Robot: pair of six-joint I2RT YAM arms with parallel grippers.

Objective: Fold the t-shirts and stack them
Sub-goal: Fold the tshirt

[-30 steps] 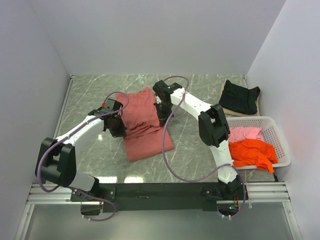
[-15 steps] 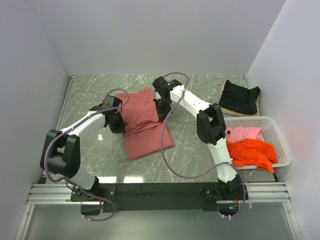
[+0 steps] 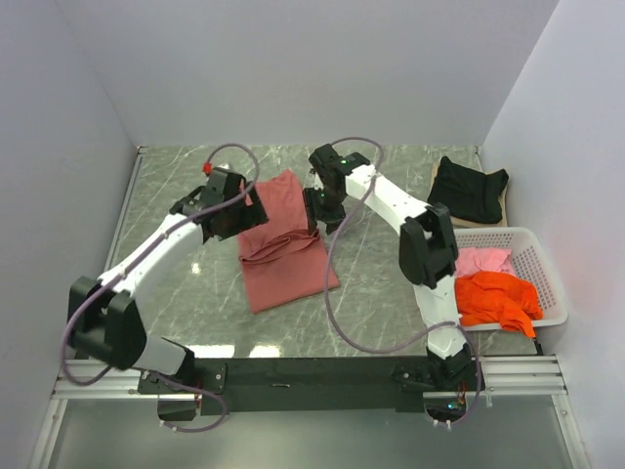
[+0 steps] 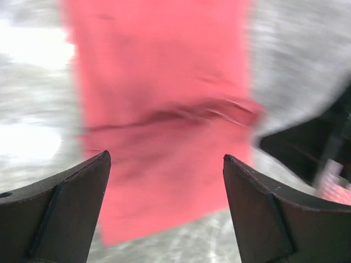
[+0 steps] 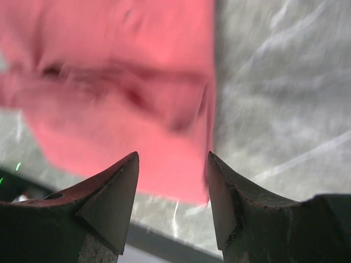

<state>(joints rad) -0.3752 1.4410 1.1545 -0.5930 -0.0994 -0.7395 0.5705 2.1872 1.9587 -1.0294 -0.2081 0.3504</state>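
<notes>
**Top external view.** The brick-red t-shirt (image 3: pixel 290 262) lies flat on the worktop (image 3: pixel 176 186) at the centre of the frame. It forms a long folded strip with a bunched ridge across its middle. The left claw (image 3: pixel 240 213) stands at the upper left edge of this shirt. The right claw (image 3: pixel 323 209) stands at its upper right edge. The upper half of the strip lies between the two claws. This view does not show whether either claw touches the cloth. The black t-shirt (image 3: pixel 469 191) lies at the upper right of the frame, well apart from both claws. The orange t-shirt (image 3: pixel 494 298) and the pink t-shirt (image 3: pixel 479 261) lie in the white basket (image 3: pixel 543 256) at the right edge.

**Left wrist view.** The left claw (image 4: pixel 165 158) is spread wide, with nothing between its fingers (image 4: pixel 71 211). The brick-red t-shirt (image 4: pixel 164 82) fills the upper centre of the frame beyond the fingertips. The ridge runs across it from left to right. The picture is blurred.

**Right wrist view.** The right claw (image 5: pixel 173 156) is spread and holds nothing. The brick-red t-shirt (image 5: pixel 109 71) fills the upper left of the frame. Its right edge lines up with the gap between the fingers (image 5: pixel 109 203). Bare worktop (image 5: pixel 274 82) fills the upper right. The picture is blurred.
</notes>
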